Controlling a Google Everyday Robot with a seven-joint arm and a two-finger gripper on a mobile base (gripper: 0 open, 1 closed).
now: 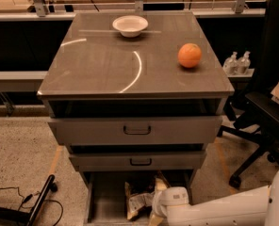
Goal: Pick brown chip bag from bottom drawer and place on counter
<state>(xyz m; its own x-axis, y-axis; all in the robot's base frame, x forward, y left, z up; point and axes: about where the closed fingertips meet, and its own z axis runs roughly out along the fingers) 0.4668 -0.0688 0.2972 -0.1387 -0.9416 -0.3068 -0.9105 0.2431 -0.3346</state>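
The bottom drawer (102,197) stands pulled open at the foot of the grey cabinet. The brown chip bag (138,200) lies crumpled in the drawer's right half, showing dark foil, a tan end and a white label. My white arm reaches in from the lower right, and its gripper (159,210) is at the bag's right side, low over the drawer and partly cut off by the bottom of the view. The counter (106,65) is the glossy grey-brown top with a curved light reflection.
A white bowl (130,25) sits at the back of the counter and an orange (190,55) at its right. Two upper drawers with dark handles (137,130) are partly pulled out above the bottom one. A black office chair (266,112) stands at the right, and cables and a black bar (36,206) lie at the lower left.
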